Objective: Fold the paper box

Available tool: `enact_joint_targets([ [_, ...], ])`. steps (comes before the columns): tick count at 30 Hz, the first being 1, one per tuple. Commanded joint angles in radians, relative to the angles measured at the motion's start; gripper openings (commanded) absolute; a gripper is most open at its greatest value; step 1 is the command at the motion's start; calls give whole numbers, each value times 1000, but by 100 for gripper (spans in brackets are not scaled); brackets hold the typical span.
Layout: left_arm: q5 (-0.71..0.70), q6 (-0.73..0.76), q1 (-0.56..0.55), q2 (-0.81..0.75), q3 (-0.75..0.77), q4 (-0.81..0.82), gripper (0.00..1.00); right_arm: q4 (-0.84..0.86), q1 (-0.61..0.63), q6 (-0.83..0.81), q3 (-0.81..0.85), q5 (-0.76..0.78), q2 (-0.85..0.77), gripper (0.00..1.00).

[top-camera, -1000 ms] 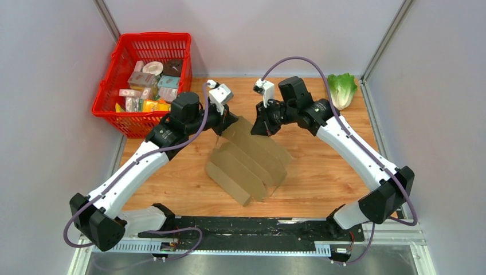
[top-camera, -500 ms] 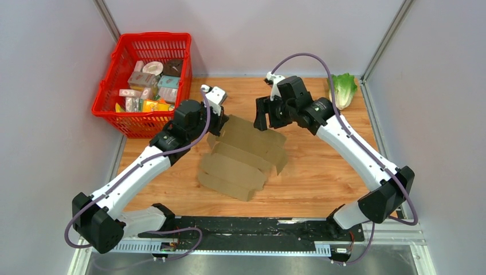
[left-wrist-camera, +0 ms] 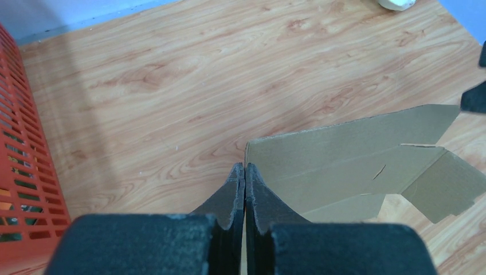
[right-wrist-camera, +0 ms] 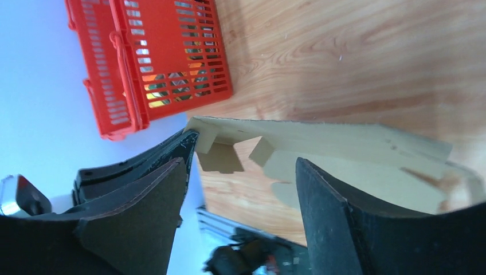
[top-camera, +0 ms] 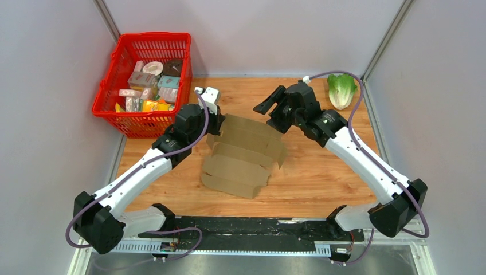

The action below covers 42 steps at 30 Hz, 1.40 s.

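Observation:
The paper box (top-camera: 243,154) is a flat brown cardboard sheet with flaps, held tilted over mid-table with its far edge well raised. My left gripper (top-camera: 216,124) is shut on the sheet's far left corner. In the left wrist view its closed fingertips (left-wrist-camera: 245,168) pinch the cardboard edge, and the paper box (left-wrist-camera: 355,154) spreads out to the right. My right gripper (top-camera: 269,113) hovers open just above the sheet's far right edge. In the right wrist view the right gripper (right-wrist-camera: 242,165) has nothing between its fingers, and the paper box (right-wrist-camera: 344,149) lies beyond them.
A red basket (top-camera: 121,54) holding several small printed packages stands at the back left, also seen as the red basket (right-wrist-camera: 166,57) and the red basket (left-wrist-camera: 23,172) in the wrist views. A lettuce (top-camera: 341,89) lies at the back right corner. Grey walls enclose the wooden table (top-camera: 321,172).
My right gripper opened, let go of the cardboard and moved toward the far side. The sheet swung round, still hanging tilted from the left gripper. The left gripper stayed shut on its corner and lowered.

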Motion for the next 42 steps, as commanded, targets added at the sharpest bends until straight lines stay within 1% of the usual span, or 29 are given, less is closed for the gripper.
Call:
enact_joint_targets([
  [1,6,-49,2,-35,-5,81,0,112,24,362,-84,65,-63,72],
  [2,6,-54,4,-35,-7,83,0,110,41,394,-91,103,-66,72],
  [5,14,-62,2,-38,-14,91,0,138,66,518,-125,123,-59,73],
  [6,21,-63,4,-38,-16,92,0,136,72,528,-119,140,-51,74],
  [8,29,-65,2,-38,-20,116,0,77,78,557,-67,166,-4,80],
  [10,32,-60,2,-41,-27,127,0,-9,78,605,-29,162,33,83],
  [12,25,-57,2,-44,-34,138,0,-25,81,628,-1,148,70,84],
  [15,28,-54,4,-50,-45,160,0,-14,87,675,-10,142,92,78],
  [16,31,-51,2,-55,-51,170,0,-13,87,686,-13,146,96,74],
  [19,32,-43,2,-72,-76,204,0,-14,87,720,-19,166,103,70],
  [23,38,-26,2,-93,-114,270,0,-46,89,729,7,218,119,67],
  [29,40,-5,2,-119,-157,336,0,-52,87,734,28,204,158,64],
  [33,40,1,2,-120,-163,347,0,-68,87,731,50,218,168,55],
  [35,40,1,2,-121,-168,354,0,-60,87,741,40,214,165,53],
  [39,64,-2,2,-116,-169,367,0,-23,87,755,13,200,162,41],
  [42,64,-6,2,-113,-181,377,0,-11,87,764,-1,195,164,37],
])
